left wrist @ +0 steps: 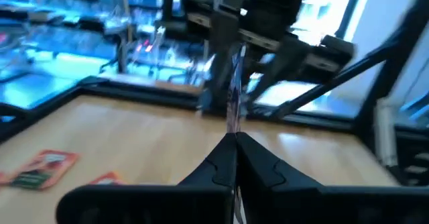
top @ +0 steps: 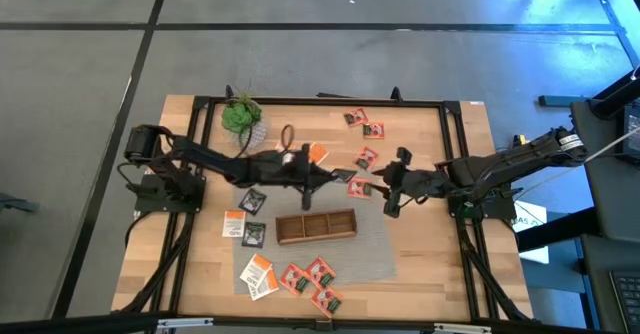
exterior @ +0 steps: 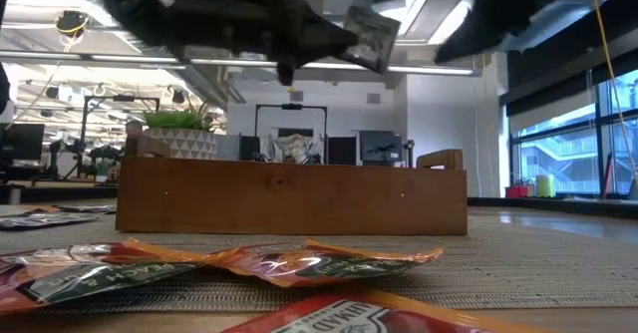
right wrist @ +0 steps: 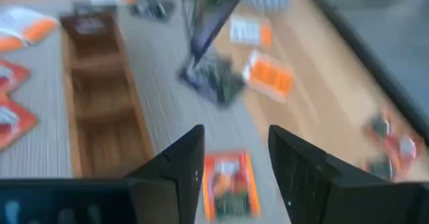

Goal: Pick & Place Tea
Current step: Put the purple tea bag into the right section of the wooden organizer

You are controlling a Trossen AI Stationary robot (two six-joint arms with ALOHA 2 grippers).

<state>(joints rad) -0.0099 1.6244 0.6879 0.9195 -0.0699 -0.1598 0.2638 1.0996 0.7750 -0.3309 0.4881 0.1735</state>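
A dark tea sachet (exterior: 371, 36) hangs above the tray (top: 315, 226), apparently at its twelve o'clock, pinched in the closed left gripper (left wrist: 234, 140); right gripper (right wrist: 234, 157) spread apart, empty.

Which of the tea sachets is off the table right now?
The dark grey sachet pinched in the shut left gripper, held above the tray; every other sachet lies flat.

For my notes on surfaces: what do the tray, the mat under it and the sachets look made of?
Tray: wood, brown with a smooth, slightly satin face; grain shows in the low view.
Mat: seemingly woven fabric or fibre, grey, matte; fine ribs show in the low view.
Sachets: probably foil or plastic-coated paper, glossy; they crinkle and catch light. The left gripper is shut on one.
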